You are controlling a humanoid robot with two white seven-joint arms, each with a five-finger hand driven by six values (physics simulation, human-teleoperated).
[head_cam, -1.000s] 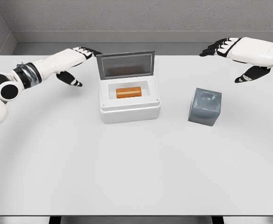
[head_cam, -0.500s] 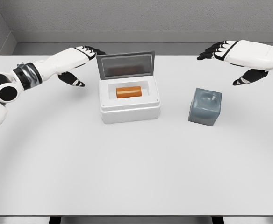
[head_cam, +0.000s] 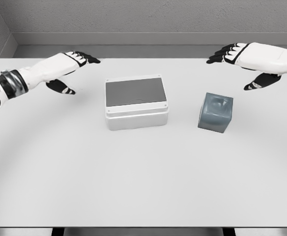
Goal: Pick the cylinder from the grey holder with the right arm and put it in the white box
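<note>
Now the white box (head_cam: 136,103) lies lidded, contents hidden; left hand (head_cam: 67,69) and right hand (head_cam: 244,61) spread, holding nothing.

white box (head_cam: 136,103) lid now closed, left robot hand (head_cam: 67,69) withdrawn

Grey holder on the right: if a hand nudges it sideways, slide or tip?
Probably slides: the grey holder is squat, blocky and sits flat on the table. It looks rigid, with rounded edges. Its top is dished, so a top grasp may slip.
</note>
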